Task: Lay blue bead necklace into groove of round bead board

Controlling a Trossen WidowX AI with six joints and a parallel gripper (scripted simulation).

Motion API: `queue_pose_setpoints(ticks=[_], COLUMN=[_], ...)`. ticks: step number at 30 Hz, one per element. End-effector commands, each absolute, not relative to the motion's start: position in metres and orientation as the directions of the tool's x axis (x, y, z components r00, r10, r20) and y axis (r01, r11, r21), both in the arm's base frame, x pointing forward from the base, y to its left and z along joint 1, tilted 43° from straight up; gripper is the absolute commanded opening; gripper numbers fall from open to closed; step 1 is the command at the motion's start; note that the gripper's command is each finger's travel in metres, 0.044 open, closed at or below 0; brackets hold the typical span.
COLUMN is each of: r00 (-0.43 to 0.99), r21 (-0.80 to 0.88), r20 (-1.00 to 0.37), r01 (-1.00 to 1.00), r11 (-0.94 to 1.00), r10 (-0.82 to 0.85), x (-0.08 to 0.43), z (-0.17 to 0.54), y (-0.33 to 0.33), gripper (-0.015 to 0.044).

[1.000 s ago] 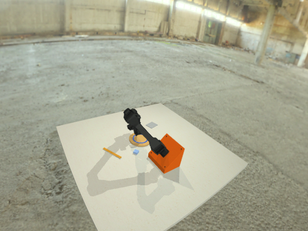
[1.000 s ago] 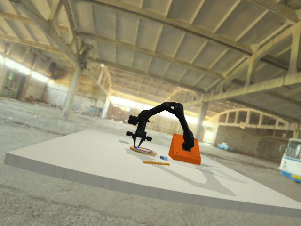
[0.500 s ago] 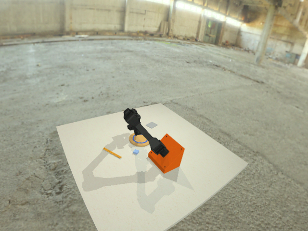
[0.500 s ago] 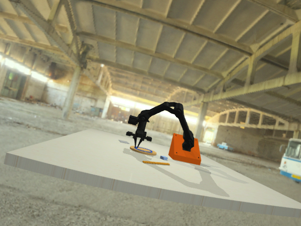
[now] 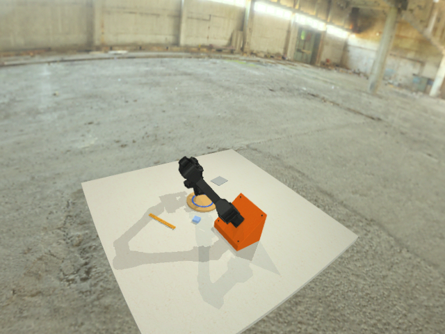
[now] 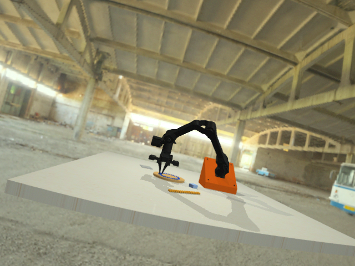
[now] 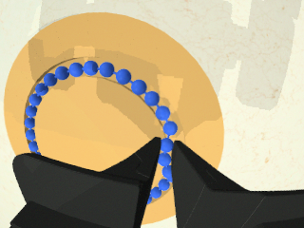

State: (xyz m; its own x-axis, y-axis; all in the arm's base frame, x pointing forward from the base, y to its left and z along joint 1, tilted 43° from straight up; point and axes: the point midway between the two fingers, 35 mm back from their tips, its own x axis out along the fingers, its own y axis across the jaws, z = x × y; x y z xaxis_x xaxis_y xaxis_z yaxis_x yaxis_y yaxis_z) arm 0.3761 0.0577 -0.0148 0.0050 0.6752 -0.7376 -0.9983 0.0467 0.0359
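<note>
The round bead board (image 5: 201, 209) (image 6: 182, 180) (image 7: 199, 95) lies flat and bears the blue bead necklace (image 5: 203, 207) (image 6: 179, 178) (image 7: 106, 69) in a ring along its groove. In the wrist view the ring follows the groove at the left and top. At the right, by the fingers, the beads sit unevenly, a little inward. My gripper (image 6: 161, 173) (image 7: 166, 144) points down at the board, its fingertips close on either side of a bead at the ring's right side. It looks shut on the necklace. The fingers hide the ring's lower left part.
A straight orange bead string (image 5: 161, 220) (image 6: 183, 192) and a small light-blue block (image 5: 196, 219) (image 6: 193, 185) lie near the board. A flat grey square (image 5: 219, 180) (image 6: 146, 166) lies on its other side. The arm stands on an orange wedge base (image 5: 251, 216) (image 6: 212, 183).
</note>
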Motion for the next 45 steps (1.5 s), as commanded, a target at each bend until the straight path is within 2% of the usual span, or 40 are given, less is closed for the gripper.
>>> queue_pose_setpoints(ticks=[1,28,45], r00=[0.006,0.001,0.001], r21=[0.035,0.043,0.043], r20=[-0.738,-0.735,-0.735], r01=[-0.998,-0.998,-0.998], r11=[0.047,0.047,0.048], r10=[0.675,0.678,0.678], x=[0.376,0.384,0.384], z=[-0.015,-0.016,-0.013], y=[0.058,0.059,0.056], gripper=[0.0,0.0,0.044])
